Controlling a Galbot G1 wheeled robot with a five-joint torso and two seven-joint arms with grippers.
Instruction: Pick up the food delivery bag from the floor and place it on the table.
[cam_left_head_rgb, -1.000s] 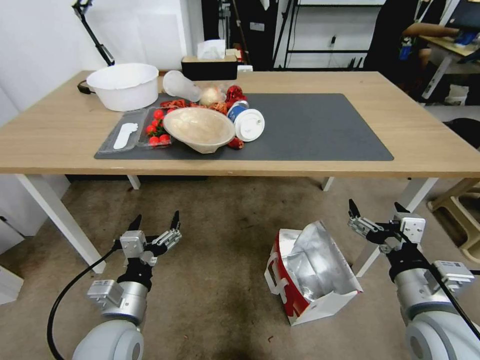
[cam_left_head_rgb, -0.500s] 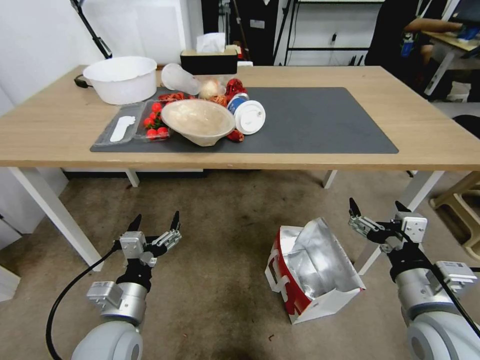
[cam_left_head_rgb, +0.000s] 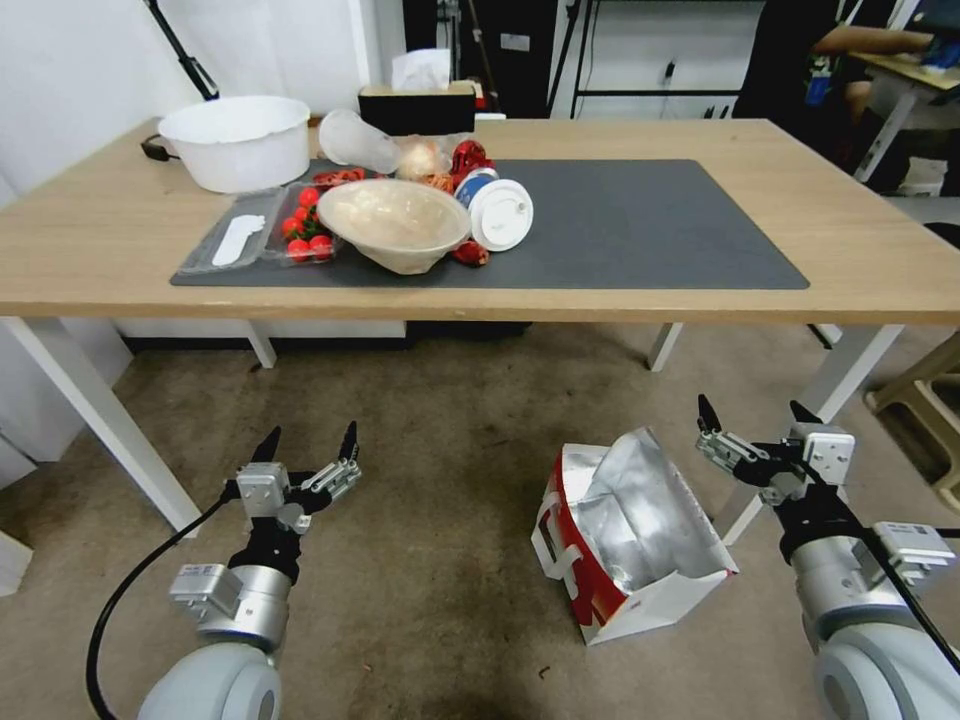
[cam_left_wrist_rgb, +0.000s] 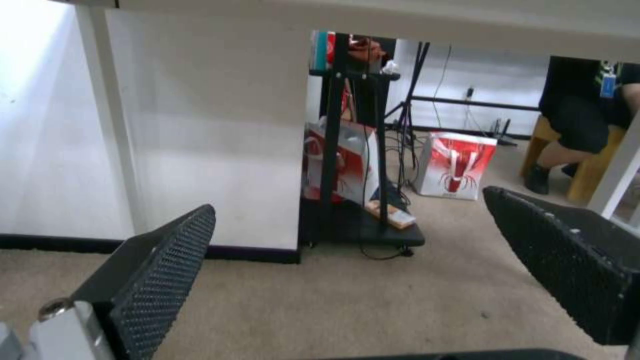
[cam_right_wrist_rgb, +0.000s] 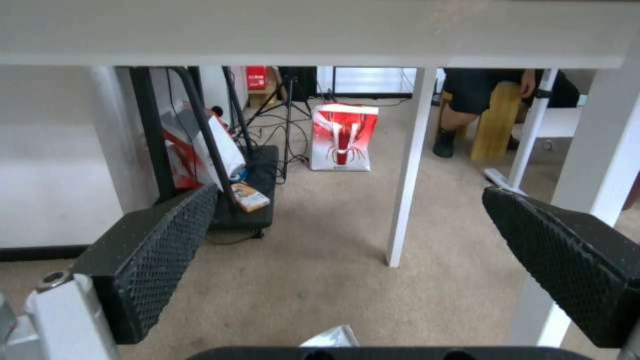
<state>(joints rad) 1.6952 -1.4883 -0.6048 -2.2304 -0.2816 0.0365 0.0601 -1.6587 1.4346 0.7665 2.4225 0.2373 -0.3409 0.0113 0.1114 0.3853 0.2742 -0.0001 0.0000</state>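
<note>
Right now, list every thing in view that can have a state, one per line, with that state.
food delivery bag: on the floor, mouth open, foil lining showing, tilted, not held.
left gripper: open, empty, just below table height.
right gripper: open, empty, beside the bag, not touching it.
table: mat's right part bare.
white tub: upright on the table.
paper bowl: tilted on the mat.
cup: lying on its side, lid on.
</note>
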